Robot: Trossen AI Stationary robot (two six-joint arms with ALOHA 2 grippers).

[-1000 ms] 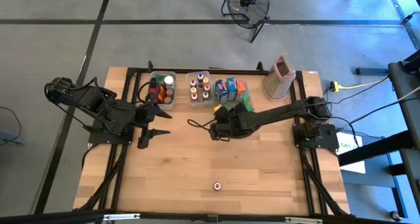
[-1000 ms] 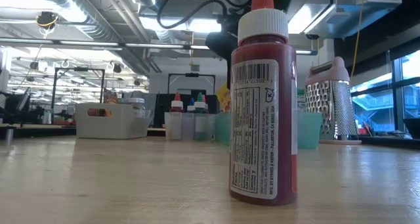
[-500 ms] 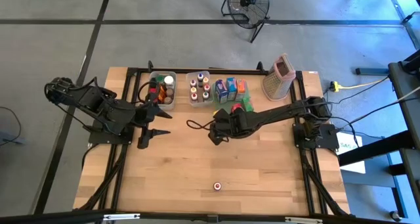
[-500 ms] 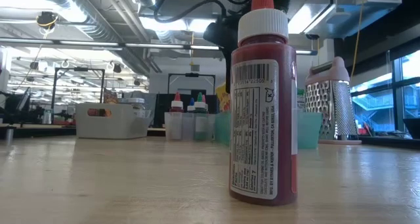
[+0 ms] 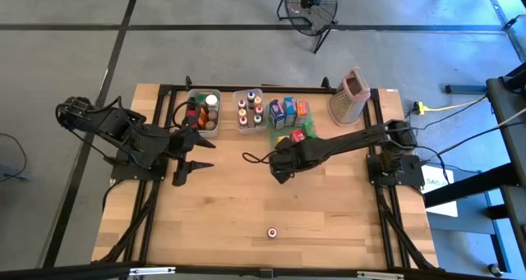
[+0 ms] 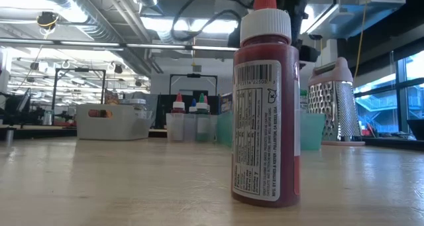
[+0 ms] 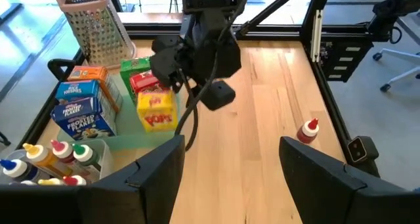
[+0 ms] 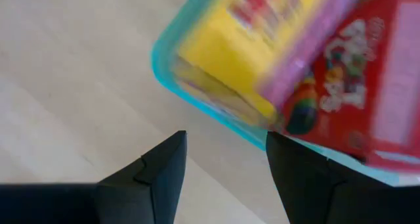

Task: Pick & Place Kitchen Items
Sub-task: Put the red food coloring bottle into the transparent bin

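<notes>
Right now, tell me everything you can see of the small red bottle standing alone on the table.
The red bottle stands upright and alone on the bare wooden table, near its front edge. Its body looks like clear plastic full of dark red liquid, with a white screw collar, a red pointed tip and a white printed label with a barcode. Nothing touches it.

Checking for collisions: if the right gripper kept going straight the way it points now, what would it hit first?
Probably the corner of the green tray, just ahead of the open right gripper, with the yellow carton right behind that rim. Depth is unclear, so it might meet the bare table first.
</notes>
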